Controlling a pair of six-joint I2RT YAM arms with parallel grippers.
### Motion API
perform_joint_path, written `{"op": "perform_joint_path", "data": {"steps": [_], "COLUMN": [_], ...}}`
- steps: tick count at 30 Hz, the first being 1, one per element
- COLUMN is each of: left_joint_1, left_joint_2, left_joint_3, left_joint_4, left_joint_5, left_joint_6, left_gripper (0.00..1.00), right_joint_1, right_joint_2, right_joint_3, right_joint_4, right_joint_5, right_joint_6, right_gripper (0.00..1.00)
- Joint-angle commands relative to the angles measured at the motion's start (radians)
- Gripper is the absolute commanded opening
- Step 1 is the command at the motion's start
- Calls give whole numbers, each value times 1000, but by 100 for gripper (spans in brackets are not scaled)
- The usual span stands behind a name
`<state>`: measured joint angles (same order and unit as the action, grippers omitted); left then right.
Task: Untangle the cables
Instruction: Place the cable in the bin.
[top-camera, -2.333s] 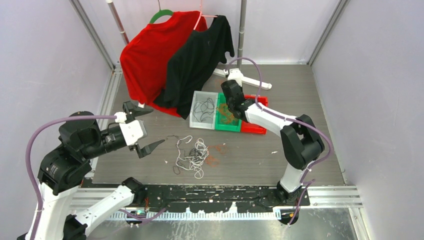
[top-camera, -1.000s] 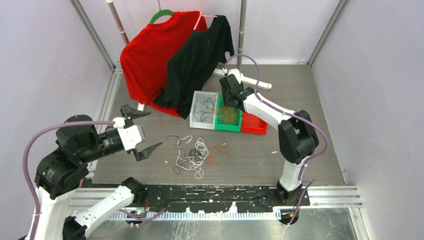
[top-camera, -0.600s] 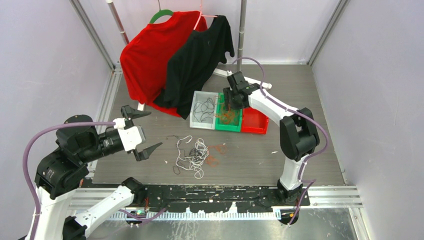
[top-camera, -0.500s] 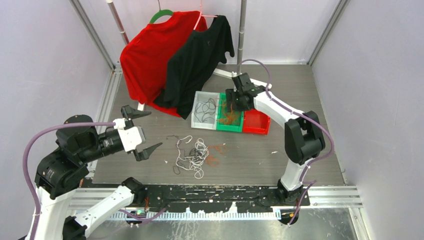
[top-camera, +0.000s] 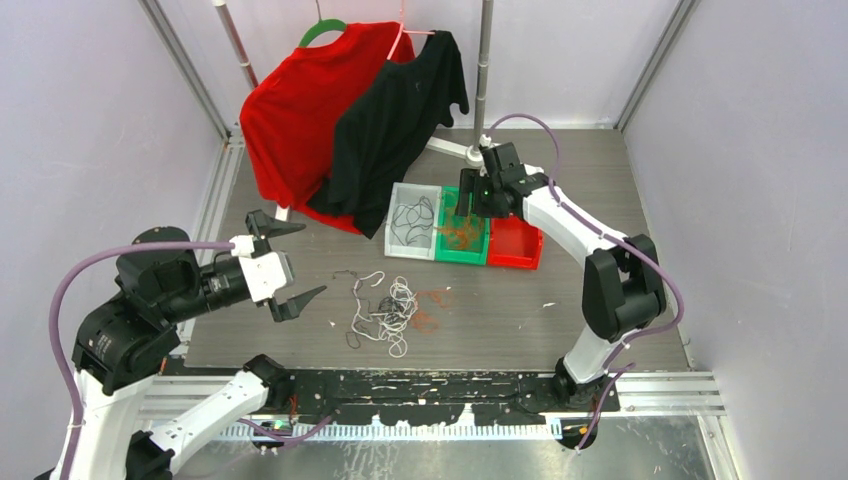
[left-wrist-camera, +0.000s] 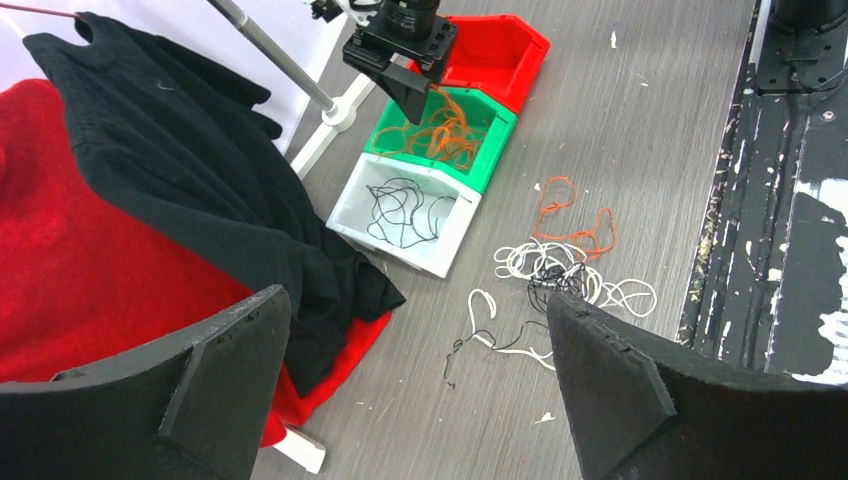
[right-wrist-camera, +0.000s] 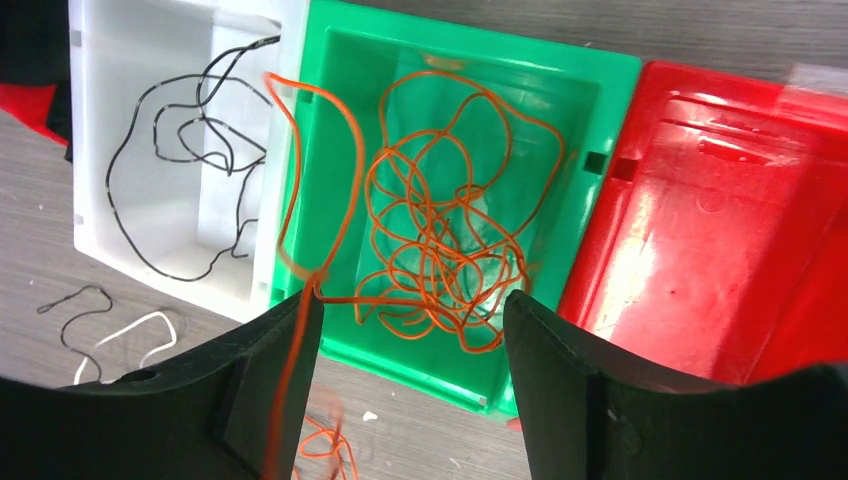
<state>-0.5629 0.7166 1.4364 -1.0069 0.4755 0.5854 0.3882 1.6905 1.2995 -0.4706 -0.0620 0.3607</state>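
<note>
Between the spread left fingers (left-wrist-camera: 230, 370) bare table (left-wrist-camera: 640, 130) lies open ahead, as far as the loose cables (left-wrist-camera: 548, 266). Outside one finger the black shirt (left-wrist-camera: 180, 160) and red shirt (left-wrist-camera: 70, 290) crowd the way. Under the parted right fingers (right-wrist-camera: 265, 385) the green bin (right-wrist-camera: 420, 365) holds orange cables (right-wrist-camera: 450, 260), one strand lying along a finger. The white bin (right-wrist-camera: 90, 130) and red bin (right-wrist-camera: 720, 200) flank the fingers on either side.

Pale lilac walls (top-camera: 90, 120) close in 3 sides, with silver metal frame bars (top-camera: 187, 70) running up the corners. The grey wood-grain tabletop (top-camera: 500, 310) is evenly lit. At the back, 2 T-shirts hang from a metal-poled garment rack (top-camera: 485, 60): a red T-shirt (top-camera: 290, 120) and a black T-shirt (top-camera: 400, 110).
</note>
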Motion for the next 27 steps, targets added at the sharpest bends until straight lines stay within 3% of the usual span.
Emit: {"op": "perform_joint_path", "data": {"steps": [1, 7, 12, 20, 27], "left_joint_1": [-3, -3, -3, -3, -4], "left_joint_2": [10, 15, 16, 33, 40], "left_joint_3": [28, 27, 38, 42, 47], "left_joint_4": [8, 12, -1, 2, -2], "left_joint_5": [17, 20, 13, 12, -3], "left_joint_6": [13, 19, 28, 20, 16], "left_gripper": [99, 98, 98, 99, 99], "right_joint_1": [-11, -50, -54, -1, 49], "right_joint_2": [-99, -198, -229, -228, -60], "right_joint_3": [-47, -220, -198, -173, -80], "right_joint_4": [103, 367, 340, 331, 354], "right_joint_5": [82, -57, 63, 117, 101], "right_joint_6": [10, 135, 114, 73, 117], "right_gripper": [71, 77, 75, 45, 41]}}
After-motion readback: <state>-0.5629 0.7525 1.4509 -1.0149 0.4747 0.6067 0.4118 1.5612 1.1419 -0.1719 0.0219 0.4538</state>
